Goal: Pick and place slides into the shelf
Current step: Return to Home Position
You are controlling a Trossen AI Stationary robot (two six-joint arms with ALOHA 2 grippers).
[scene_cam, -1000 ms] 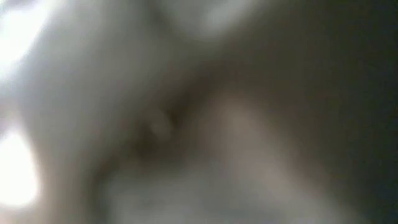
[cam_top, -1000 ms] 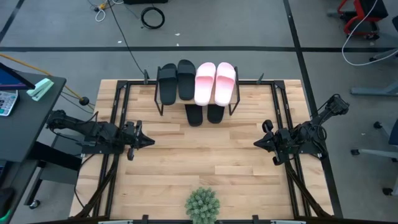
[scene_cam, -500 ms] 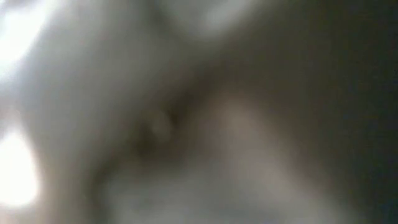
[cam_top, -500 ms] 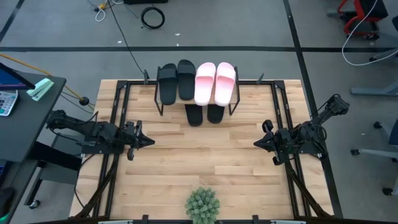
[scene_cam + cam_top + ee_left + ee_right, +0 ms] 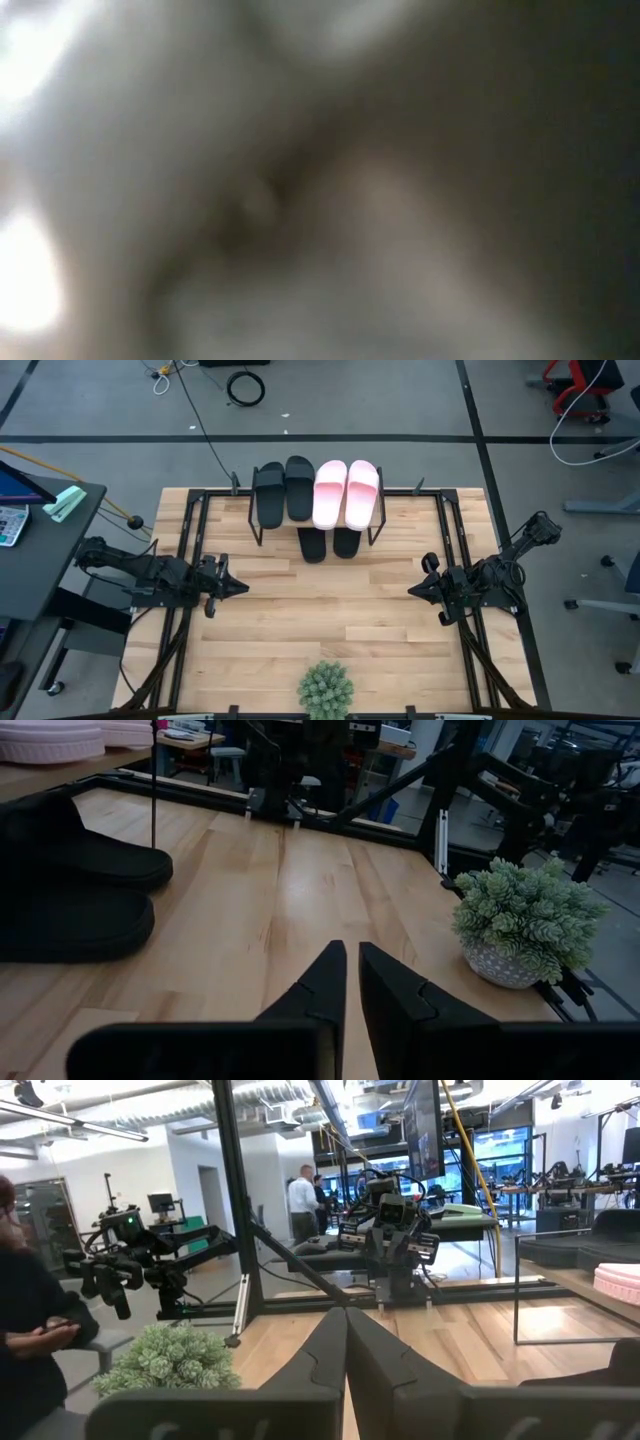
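The shelf (image 5: 380,528) stands at the table's far middle. Two black slides (image 5: 270,495) (image 5: 299,487) and two pink slides (image 5: 330,492) (image 5: 362,492) lie on its top. Two more black slides (image 5: 312,544) (image 5: 346,542) lie under it on the table, their near ends sticking out; they also show in the left wrist view (image 5: 70,915). My left gripper (image 5: 240,588) is shut and empty over the table's left side, pointing right. My right gripper (image 5: 412,591) is shut and empty over the right side, pointing left.
A small green spiky plant (image 5: 325,690) in a white pot stands at the table's near edge, in the middle. Bare wood lies between the two grippers. A person (image 5: 30,1320) shows beyond the table in the right wrist view. The low view is wholly blurred.
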